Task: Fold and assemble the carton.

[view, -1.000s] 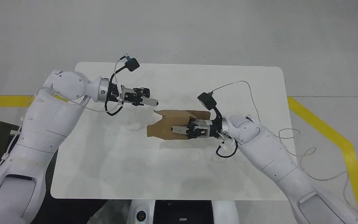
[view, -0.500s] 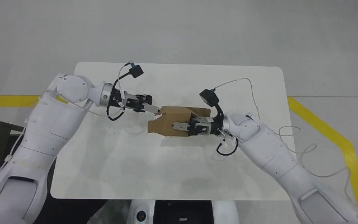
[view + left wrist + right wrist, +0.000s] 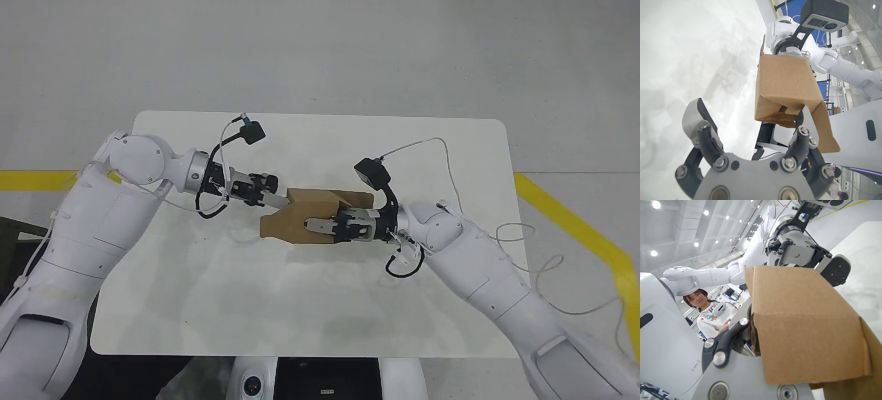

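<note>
looking in from the near edge of the white table: the right gripper comes in from the right and is clamped on the brown carton, holding it along its near side. the carton is about mid table, lying long ways left to right, its body squared up into a tube. can't tell if it rests on the table or hangs a bit above it. its left end is open, with a flap sticking out loose. a bit farther back, at the carton's far left corner, the left gripper is spread wide and holds nothing. one finger touches the edge of the open end right by the flap, the other is out in the air, clear of the cardboard.
</note>
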